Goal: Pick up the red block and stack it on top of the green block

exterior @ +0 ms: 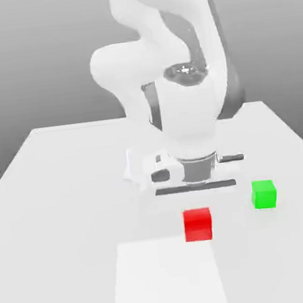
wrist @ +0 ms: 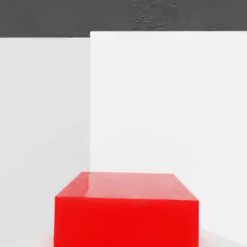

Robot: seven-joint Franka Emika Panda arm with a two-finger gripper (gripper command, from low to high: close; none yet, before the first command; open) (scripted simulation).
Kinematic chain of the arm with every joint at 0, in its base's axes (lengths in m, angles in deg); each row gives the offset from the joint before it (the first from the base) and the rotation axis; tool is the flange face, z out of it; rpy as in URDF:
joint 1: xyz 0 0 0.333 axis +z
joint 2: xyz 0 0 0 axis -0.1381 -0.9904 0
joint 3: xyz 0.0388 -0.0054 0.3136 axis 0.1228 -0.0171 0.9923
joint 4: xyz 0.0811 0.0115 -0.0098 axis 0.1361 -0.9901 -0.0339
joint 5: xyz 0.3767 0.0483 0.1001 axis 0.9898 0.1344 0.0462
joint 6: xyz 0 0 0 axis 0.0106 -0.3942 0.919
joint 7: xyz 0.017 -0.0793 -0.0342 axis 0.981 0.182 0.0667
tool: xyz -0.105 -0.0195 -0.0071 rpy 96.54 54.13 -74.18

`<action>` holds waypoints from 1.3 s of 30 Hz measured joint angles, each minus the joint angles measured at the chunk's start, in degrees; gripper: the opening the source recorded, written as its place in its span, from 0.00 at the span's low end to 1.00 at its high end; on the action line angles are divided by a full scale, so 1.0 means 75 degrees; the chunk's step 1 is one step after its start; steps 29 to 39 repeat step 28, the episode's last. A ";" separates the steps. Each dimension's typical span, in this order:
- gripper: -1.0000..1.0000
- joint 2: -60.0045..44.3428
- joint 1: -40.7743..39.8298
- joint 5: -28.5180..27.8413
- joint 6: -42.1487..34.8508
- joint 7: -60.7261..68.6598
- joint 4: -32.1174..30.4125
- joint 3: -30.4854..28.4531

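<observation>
The red block [exterior: 198, 224] stands on the white table near its front, directly under the arm's hand. My gripper [exterior: 196, 203] hangs above the block and is not shut on it. In the hand view the red block [wrist: 126, 208] is very close and centred, with its top face and one side showing. The green block [exterior: 264, 194] rests on the table towards the exterior view's right of the red one, about a block's width away and slightly further back. It stands apart from the hand.
A paler rectangular patch [exterior: 170, 279] marks the table [exterior: 65, 191] in front of the red block, and its edge [wrist: 90, 96] shows in the hand view. The arm's white body [exterior: 172, 78] rises behind the blocks.
</observation>
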 joint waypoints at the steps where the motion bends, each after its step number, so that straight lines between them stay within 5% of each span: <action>1: 0.00 0.0129 0.0201 0.0123 -0.0055 0.0025 -0.0068 0.0116; 13: 0.00 0.1565 0.2653 0.0912 -0.0614 -0.0153 -0.0901 0.1934; 25: 0.00 -0.0123 0.1471 -0.1687 0.0845 -0.1998 -0.0896 0.2684; 39: 0.00 -0.0505 0.1496 -0.1738 0.1272 -0.2034 -0.0892 0.2640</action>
